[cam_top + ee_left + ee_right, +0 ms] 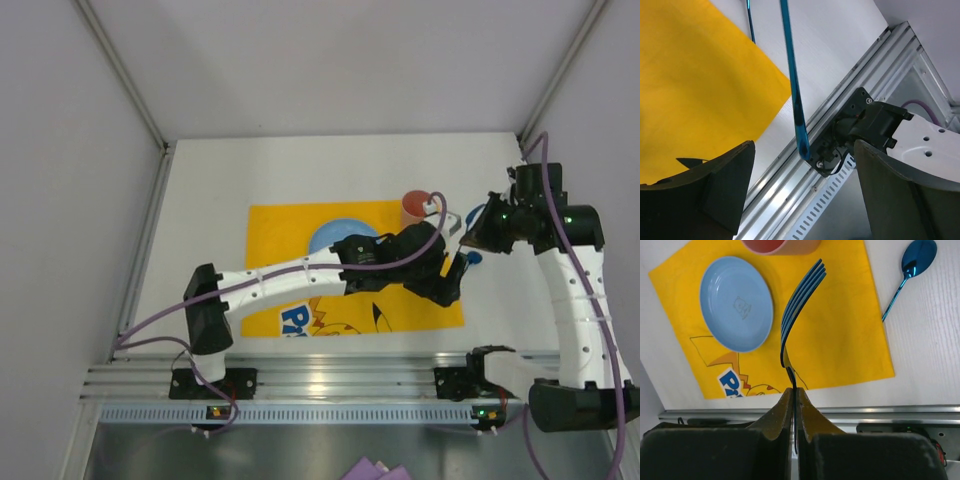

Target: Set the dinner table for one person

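right hand tight on slim, glossy blue fork, tines curved

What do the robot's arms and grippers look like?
The left arm and right arm both have white shells with black joints. A purple cable loops along each. Small green lights show on the right arm's joints. The left gripper and right gripper are black, each with two broad, blunt fingers.
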Tool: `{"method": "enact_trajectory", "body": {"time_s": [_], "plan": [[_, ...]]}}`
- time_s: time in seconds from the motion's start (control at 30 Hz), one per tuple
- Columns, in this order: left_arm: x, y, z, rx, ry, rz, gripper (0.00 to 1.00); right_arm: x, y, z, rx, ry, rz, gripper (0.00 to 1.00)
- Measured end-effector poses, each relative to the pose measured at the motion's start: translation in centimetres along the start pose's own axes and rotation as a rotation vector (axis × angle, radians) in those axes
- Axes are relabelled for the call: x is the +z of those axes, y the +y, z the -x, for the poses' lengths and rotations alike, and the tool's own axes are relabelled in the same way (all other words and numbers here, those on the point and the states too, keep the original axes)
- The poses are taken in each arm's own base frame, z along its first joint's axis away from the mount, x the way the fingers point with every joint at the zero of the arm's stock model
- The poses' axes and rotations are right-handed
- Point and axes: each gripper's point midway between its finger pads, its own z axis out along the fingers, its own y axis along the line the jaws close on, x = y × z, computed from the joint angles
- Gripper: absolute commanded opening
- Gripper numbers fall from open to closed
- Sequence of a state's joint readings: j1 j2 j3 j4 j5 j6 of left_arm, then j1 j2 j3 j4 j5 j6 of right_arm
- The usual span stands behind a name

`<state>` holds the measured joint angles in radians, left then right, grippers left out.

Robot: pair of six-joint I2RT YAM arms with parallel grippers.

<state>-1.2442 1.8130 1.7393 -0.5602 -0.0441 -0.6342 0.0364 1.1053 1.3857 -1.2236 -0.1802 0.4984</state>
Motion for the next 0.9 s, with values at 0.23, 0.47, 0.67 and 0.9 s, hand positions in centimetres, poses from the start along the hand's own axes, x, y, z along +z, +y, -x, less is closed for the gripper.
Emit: {"method": "enact_trajectory", "body": {"time_s": [0.23, 0.47, 0.67, 0.9], "plan": [[2.3, -2.2, -0.7, 0.091, -0.027, 0.079, 0.30, -2.2, 0.5, -2.3, -0.006, 0.033, 0.057, 0.00], [2.1, -0.4, -1.0, 0.105, -0.029, 0.186, 0.00, -2.8, 0.6, -3.0, -0.015, 0.051, 0.073, 0.05], [0.7, 1.7, -1.8, 0.065, -0.048, 0.240, 0.00, -3.1, 0.3, -3.2, -0.010, 0.066, 0.058, 1.00], [-6.4, 8.9, -6.6, 0.010, -0.032, 0.331, 0.00, -6.8, 4.2, 0.0, -0.069, -0.043, 0.193, 1.00]]}}
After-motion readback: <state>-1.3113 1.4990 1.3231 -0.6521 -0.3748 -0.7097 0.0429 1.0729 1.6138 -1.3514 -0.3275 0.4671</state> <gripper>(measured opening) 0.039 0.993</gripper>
